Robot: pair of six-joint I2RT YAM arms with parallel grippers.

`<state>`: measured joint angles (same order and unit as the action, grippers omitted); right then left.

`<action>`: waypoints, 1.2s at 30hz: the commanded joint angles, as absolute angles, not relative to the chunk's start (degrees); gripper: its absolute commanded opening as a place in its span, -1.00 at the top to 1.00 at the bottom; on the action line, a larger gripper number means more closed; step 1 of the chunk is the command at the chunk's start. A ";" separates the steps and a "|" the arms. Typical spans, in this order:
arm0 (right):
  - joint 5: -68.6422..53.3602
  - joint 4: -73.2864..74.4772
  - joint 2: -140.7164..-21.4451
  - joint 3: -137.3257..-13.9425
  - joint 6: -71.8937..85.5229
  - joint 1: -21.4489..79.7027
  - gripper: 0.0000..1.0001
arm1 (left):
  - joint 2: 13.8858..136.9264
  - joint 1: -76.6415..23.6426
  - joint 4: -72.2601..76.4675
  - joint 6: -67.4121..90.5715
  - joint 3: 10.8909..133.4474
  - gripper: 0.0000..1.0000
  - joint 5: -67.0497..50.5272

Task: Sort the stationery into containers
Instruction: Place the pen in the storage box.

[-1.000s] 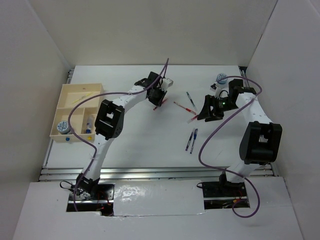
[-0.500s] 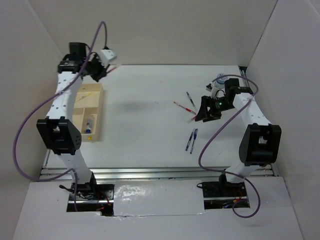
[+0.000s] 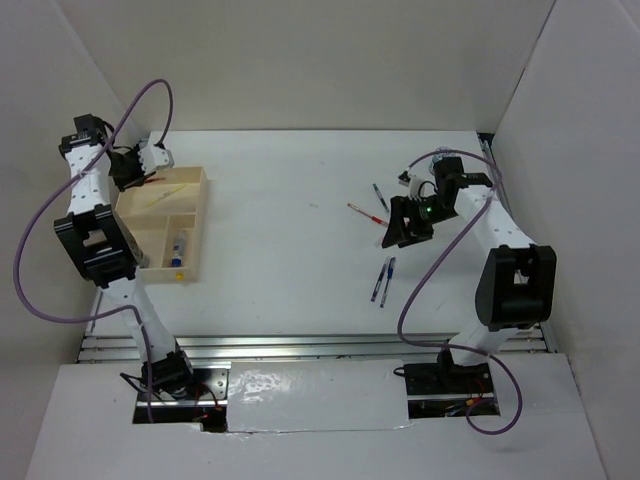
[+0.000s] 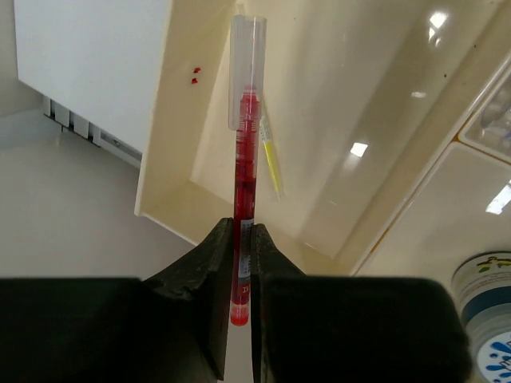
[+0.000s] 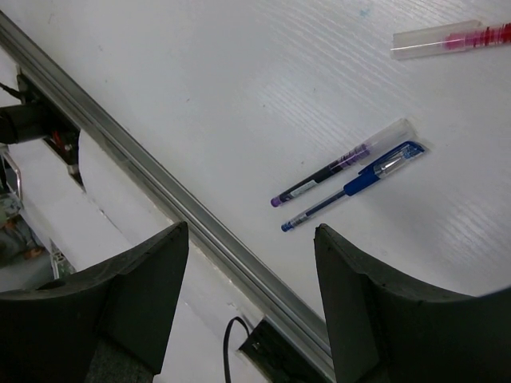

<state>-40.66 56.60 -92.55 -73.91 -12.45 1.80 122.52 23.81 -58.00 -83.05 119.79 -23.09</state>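
Observation:
My left gripper [image 3: 140, 174] is shut on a red pen [image 4: 243, 175] with a clear cap. It holds the pen above the long far compartment of the light-wood tray [image 3: 200, 215]. A yellow pen [image 4: 272, 159] lies in that compartment. My right gripper [image 3: 397, 235] is open and empty, hovering over the table right of centre. Below it in the right wrist view lie a dark purple-tipped pen [image 5: 343, 171] and a blue pen [image 5: 355, 185] side by side. A red pen with a clear cap [image 5: 455, 38] lies further off.
A tiny bottle [image 3: 179, 243] lies in a near tray compartment, and a blue-and-white roll [image 4: 487, 303] sits in another. A red pen [image 3: 368, 213] and a dark pen [image 3: 381, 197] lie near the right gripper. White walls enclose the table; a metal rail [image 5: 160, 195] runs along its near edge.
My left arm has swung from the table's middle to the far left, carrying the red pen over the tray. My right gripper has shifted slightly left and stays open.

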 commanded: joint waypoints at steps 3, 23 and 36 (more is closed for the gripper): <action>-39.38 54.85 -93.69 -75.59 -11.69 2.81 -0.41 | 124.01 22.07 -59.86 -91.76 121.38 1.00 -24.35; -38.50 55.46 -94.13 -74.97 -11.69 3.08 -0.42 | 129.99 18.01 -47.03 -75.15 115.49 0.57 -18.99; -38.67 55.37 -89.75 -73.13 -11.51 2.99 -0.42 | 114.81 16.62 -32.25 -53.51 116.34 -0.50 -26.96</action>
